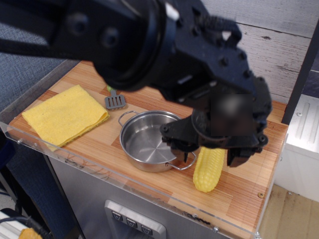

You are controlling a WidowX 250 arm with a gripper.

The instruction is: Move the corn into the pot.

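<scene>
The yellow corn [206, 170] lies on the wooden table, right of the pot, with its far end hidden under my gripper. The shiny steel pot [149, 141] stands empty at the table's middle, its wire loop handles at back left and front right. My black gripper [211, 157] is open and hangs low over the corn, one finger [186, 152] on its left by the pot handle, the other [234, 158] on its right. The corn rests on the table between them. The arm fills the upper part of the view.
A folded yellow cloth [65, 114] lies at the left end of the table. A grey spatula [115, 101] lies behind the pot, its handle hidden by the arm. A clear plastic lip [99, 172] runs along the table's front edge.
</scene>
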